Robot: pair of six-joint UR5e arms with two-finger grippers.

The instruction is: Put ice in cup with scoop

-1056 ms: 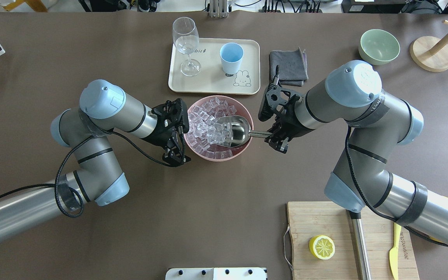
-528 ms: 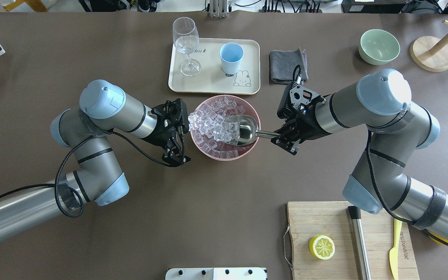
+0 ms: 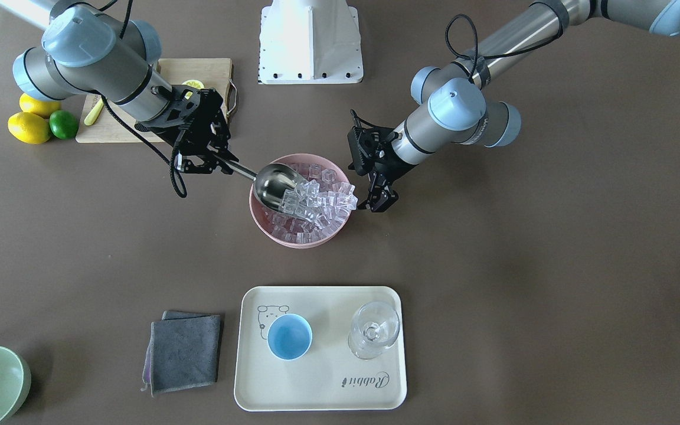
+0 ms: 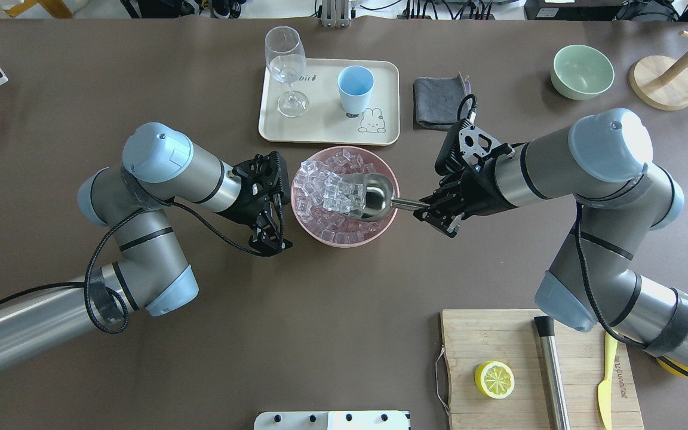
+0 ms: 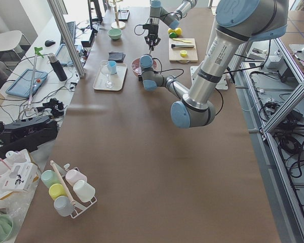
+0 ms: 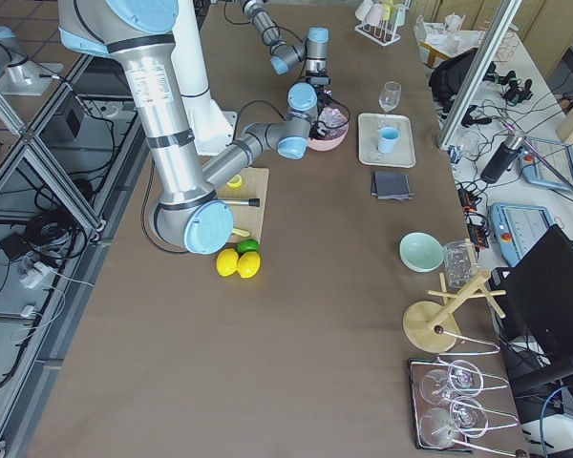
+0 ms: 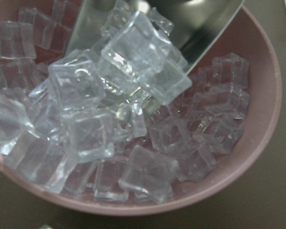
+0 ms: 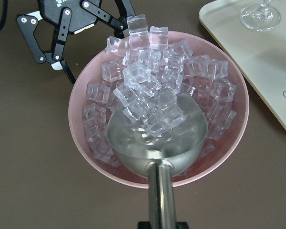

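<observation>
The steel scoop (image 4: 372, 197) lies tilted in a pink bowl (image 4: 344, 241), with its trough heaped with ice (image 4: 327, 190). My right gripper (image 4: 433, 210) is shut on the scoop's rod handle at the bowl's right side. In the right wrist view the scoop (image 8: 157, 143) carries a pile of ice (image 8: 150, 95). My left gripper (image 4: 287, 206) is open, just left of the bowl's rim. The light-blue cup (image 4: 355, 83) stands empty on the cream tray (image 4: 320, 128) behind the bowl. It also shows in the front-facing view (image 3: 290, 336).
A stemmed glass (image 4: 285, 65) stands on the tray left of the cup. A grey cloth (image 4: 439, 101) and a green bowl (image 4: 581, 71) lie at the back right. A cutting board (image 4: 499, 334) with a lemon half, a steel cylinder and a yellow knife is at the front right.
My right arm has drawn back to the right and the scoop has come up with a heap of ice in it. The pink bowl has shifted slightly right. The left arm has not moved.
</observation>
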